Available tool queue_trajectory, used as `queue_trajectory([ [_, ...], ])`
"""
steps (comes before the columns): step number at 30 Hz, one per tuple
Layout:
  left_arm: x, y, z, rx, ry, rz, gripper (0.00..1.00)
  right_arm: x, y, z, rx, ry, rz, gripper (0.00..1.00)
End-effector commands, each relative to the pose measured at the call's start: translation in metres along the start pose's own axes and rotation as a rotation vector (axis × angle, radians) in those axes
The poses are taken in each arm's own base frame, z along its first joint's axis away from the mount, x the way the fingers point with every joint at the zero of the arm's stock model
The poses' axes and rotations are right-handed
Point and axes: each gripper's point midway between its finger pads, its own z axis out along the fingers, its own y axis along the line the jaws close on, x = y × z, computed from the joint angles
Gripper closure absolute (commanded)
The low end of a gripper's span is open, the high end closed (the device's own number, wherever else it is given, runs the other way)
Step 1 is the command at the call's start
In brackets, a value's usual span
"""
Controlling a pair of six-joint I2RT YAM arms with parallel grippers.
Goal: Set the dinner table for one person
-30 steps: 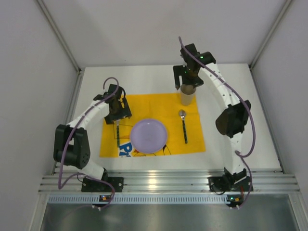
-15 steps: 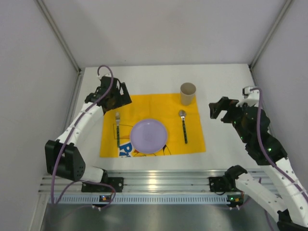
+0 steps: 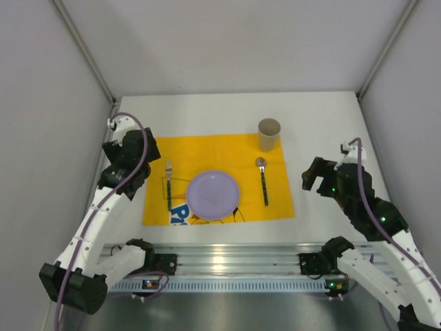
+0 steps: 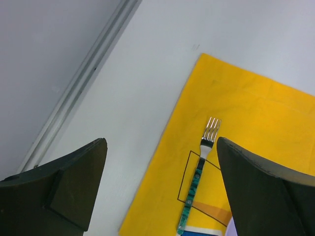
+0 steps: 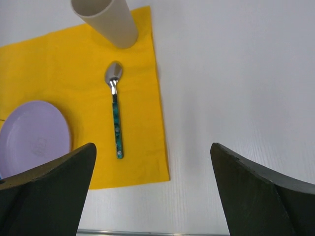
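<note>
The white dinner table (image 3: 331,131) carries a yellow placemat (image 3: 213,148). On the mat lie a lilac plate (image 3: 213,194), a green-handled fork (image 3: 168,185) to its left, a green-handled spoon (image 3: 263,181) to its right and a beige cup (image 3: 269,134) at the far right corner. The left wrist view shows the fork (image 4: 199,174); the right wrist view shows the spoon (image 5: 115,110), cup (image 5: 106,19) and plate (image 5: 34,137). My left gripper (image 3: 131,148) is open and empty, off the mat's left edge. My right gripper (image 3: 318,176) is open and empty, to the right of the mat.
A ribbed aluminium rail (image 3: 234,261) runs along the table's near edge. Grey walls close in the left, far and right sides; a wall rail (image 4: 78,93) shows in the left wrist view.
My right gripper let go of the cup and drew back to the right of the mat. My left gripper left the fork and drew back to the left, off the mat.
</note>
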Motion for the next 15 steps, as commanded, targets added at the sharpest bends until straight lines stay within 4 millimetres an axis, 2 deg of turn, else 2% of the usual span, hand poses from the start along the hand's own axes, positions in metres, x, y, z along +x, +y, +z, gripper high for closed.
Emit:
queue_trajectory([
  [1,-0.005,0.010,-0.018,0.036,-0.014,0.066,0.02,0.013,-0.003,0.015,0.085,0.122,-0.057,0.00],
  [2,0.001,0.009,-0.020,0.061,-0.006,0.059,0.01,0.020,-0.001,0.022,0.099,0.172,-0.081,0.00],
  [3,-0.002,0.004,-0.029,0.126,-0.024,0.029,0.02,0.025,0.002,0.027,0.095,0.212,-0.100,0.00],
  [6,0.005,0.002,-0.038,0.183,-0.029,0.002,0.01,0.029,0.013,0.031,0.029,0.229,-0.121,0.00],
  [12,0.014,0.020,-0.049,0.157,-0.012,0.023,0.02,0.023,0.031,0.028,-0.090,0.177,-0.121,0.00],
  [15,0.017,0.014,-0.046,0.183,-0.014,0.025,0.01,0.022,0.034,0.030,-0.094,0.187,-0.127,0.00],
])
